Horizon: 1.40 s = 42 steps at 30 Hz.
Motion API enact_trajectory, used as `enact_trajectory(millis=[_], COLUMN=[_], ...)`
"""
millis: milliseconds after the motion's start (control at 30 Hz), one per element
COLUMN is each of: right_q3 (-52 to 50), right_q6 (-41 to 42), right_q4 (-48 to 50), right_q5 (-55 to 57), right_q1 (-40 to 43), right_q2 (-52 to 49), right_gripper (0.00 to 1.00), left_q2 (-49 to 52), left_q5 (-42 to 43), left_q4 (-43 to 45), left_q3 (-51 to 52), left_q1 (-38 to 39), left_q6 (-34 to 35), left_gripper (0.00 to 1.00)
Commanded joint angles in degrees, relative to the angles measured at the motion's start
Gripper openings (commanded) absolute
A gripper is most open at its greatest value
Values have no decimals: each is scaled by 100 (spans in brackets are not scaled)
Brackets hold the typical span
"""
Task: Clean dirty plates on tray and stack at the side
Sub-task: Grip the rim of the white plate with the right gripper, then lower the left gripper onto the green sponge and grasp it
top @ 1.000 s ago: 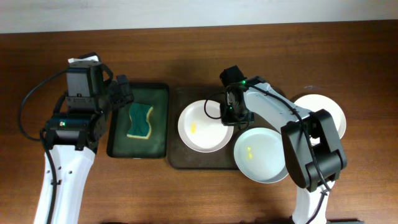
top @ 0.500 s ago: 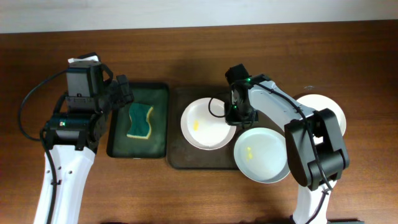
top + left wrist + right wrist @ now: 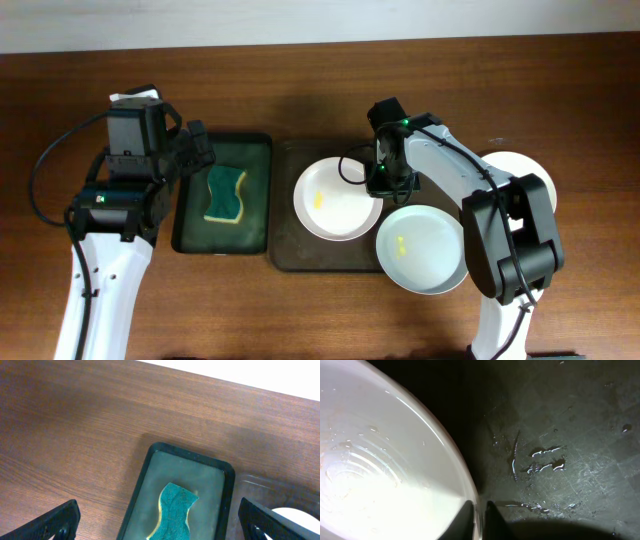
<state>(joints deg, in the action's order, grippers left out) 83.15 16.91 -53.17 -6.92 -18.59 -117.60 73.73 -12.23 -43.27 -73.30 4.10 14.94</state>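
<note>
- The left claw point(image 3: 196, 148) stands with its fingers wide apart and grips nothing. It hangs over the far left corner of the black tray point(image 3: 181, 222), which lies on the left half of the wooden surface point(image 3: 300, 80).
- A green sponge point(image 3: 225, 195) with wavy sides lies flat on the greenish bottom of that black tray, about in its middle. In the left wrist view, the sponge point(image 3: 175, 512) shows low down between the two spread fingers, well apart from both.
- Just beside the black tray, to its right, lies the brown tray point(image 3: 290, 250), near the middle of the surface.
- The first plate point(image 3: 335, 205) sits inside the brown tray, filling most of its middle, with a small yellow smudge left of its centre.
- The right claw point(image 3: 385, 180) is clamped on the right rim of the first plate. In the right wrist view, its two fingertips point(image 3: 465, 515) pinch the white rim, with one inside and one outside, and wet streaks glint on the dark tray bottom next to them.
- The second plate point(image 3: 420, 250) rests at the near right corner of the brown tray and overhangs its rim. It carries a yellow smudge too.
- The third plate point(image 3: 500, 163) lies on the surface right of the brown tray, toward the right edge, partly hidden by the right arm.
</note>
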Motion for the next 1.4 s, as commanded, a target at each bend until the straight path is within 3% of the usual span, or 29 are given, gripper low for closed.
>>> enact_trajectory(millis=[0,267,900,1100,1133,1167,1233,1333,1367], right_q3=[63,-81,-216,-216,-216,-216,-216,-216,-216], right_q6=[-11,-9,-13,-15,-15,-15,-15,-15,-15], right_q4=[2,212,415,415,417,417,417,415,415], right_q5=[-153,-149,-295,-293,-293,-293,-293,-293,-293], right_q1=[33,33,28,31,28,28,28,28,31], right_q2=[-76,-85,-85,-85,-85,-85,-85,-85,-85], right_gripper=[13,7,4,4,4,4,4,4,4], left_q2=[17,17,17,20,57,144,498,1394,1685], left_q5=[42,42,66,1071,1147,1193,1211,1248,1250], left_q4=[9,9,2,-1123,-1196,-1287,-1499,-1491,-1469], left_q3=[-9,-9,-9,0,11,11,11,11,11], left_q1=[13,13,13,24,42,90,227,369,367], left_q6=[-48,-48,-48,-52,-57,-122,-214,-610,-608], left_gripper=[100,99,99,100,86,80,82,99,100])
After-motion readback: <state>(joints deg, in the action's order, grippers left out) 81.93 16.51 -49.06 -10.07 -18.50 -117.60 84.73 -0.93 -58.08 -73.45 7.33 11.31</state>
